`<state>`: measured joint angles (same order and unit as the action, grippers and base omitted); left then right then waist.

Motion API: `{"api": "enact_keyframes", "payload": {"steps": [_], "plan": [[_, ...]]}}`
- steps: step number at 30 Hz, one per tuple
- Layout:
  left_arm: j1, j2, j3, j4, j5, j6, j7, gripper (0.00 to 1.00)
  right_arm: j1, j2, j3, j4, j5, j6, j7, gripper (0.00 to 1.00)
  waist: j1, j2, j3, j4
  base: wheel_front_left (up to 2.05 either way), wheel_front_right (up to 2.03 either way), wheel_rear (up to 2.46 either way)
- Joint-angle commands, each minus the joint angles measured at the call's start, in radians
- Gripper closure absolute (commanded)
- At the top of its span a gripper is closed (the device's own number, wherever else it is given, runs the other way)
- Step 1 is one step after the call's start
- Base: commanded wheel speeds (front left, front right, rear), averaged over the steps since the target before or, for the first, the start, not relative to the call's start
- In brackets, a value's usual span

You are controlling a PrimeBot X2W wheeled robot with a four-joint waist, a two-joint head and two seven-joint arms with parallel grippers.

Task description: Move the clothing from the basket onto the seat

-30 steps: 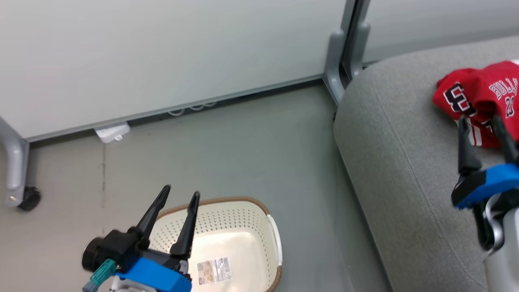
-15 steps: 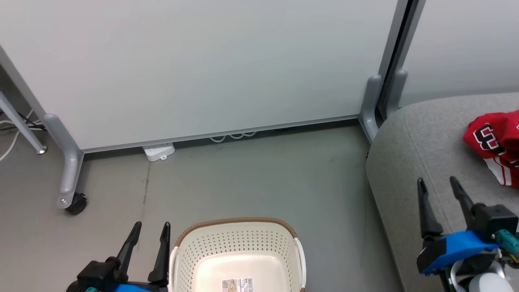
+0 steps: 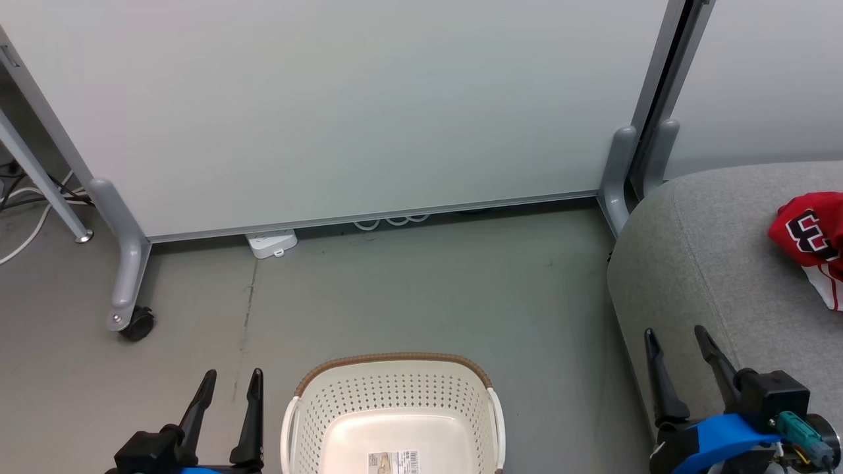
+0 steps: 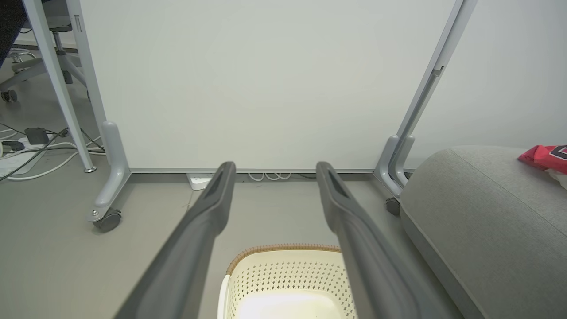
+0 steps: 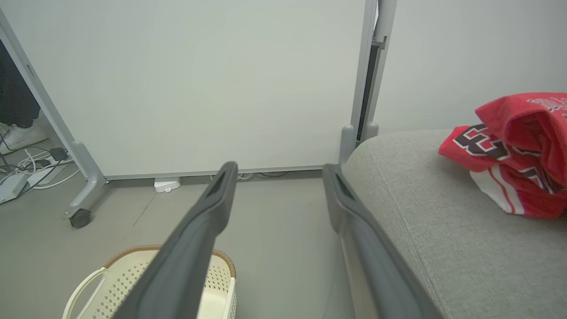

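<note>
Item one, the clothing (image 3: 813,247): we record a crumpled red garment with black, white-outlined lettering and a white and red striped edge. It lies on the seat (image 3: 711,263) at the right margin of the head view, which cuts it off. The right wrist view shows it bunched up, resting on the cushion's top.

Item two, the seat: we note a large grey fabric cushion with a rounded corner, standing on the floor (image 3: 421,289) to the right of the basket and apart from it.

Item three, the basket (image 3: 393,357): cream perforated plastic with a brown rim and white side handles. It stands on the floor at the bottom centre, and we see a printed label (image 3: 393,462) on its bottom.

Item four, the left gripper (image 3: 234,373): fingers spread apart, holding nothing, just beside the basket's left side.

Item five, the right gripper (image 3: 675,331): fingers likewise parted and bare, over the seat's near left edge, well apart from the clothing.

Surroundings: we list a pale partition panel (image 3: 342,112) behind, on a grey foot with a castor (image 3: 135,322). A small white box (image 3: 271,242) sits at the panel's base and cables (image 3: 26,197) lie at far left. In the right wrist view, a person's white shoe (image 5: 17,135) shows beyond the panel.
</note>
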<state>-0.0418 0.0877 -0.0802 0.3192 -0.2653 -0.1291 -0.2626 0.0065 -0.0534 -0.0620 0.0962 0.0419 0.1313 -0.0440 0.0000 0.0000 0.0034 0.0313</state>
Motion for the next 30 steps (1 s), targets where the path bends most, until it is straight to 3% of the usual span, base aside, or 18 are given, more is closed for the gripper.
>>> {"api": "enact_keyframes", "payload": {"steps": [1,19,20,30], "plan": [[-0.003,0.003,0.000,0.002,-0.002,-0.001,-0.003,0.00,0.016,0.004,0.004,0.001,0.006,-0.001,-0.004,0.00,0.0000,0.0000,0.000,0.001,0.00,0.00,0.00],[0.001,0.012,-0.011,0.008,-0.011,-0.001,-0.003,0.00,0.016,0.004,0.024,0.017,0.038,-0.001,-0.012,0.00,0.0000,0.0000,-0.011,0.002,0.00,0.00,0.00],[0.000,0.003,-0.013,0.007,-0.007,0.000,0.000,1.00,0.003,0.001,0.022,0.016,0.034,0.000,-0.007,1.00,0.0000,0.0000,-0.011,0.002,0.00,0.00,0.00],[0.050,-0.021,-0.022,0.096,-0.010,0.000,0.007,1.00,0.026,0.002,0.021,0.119,0.044,0.000,-0.007,1.00,0.0000,0.0000,-0.012,0.001,0.00,0.00,0.00]]}}
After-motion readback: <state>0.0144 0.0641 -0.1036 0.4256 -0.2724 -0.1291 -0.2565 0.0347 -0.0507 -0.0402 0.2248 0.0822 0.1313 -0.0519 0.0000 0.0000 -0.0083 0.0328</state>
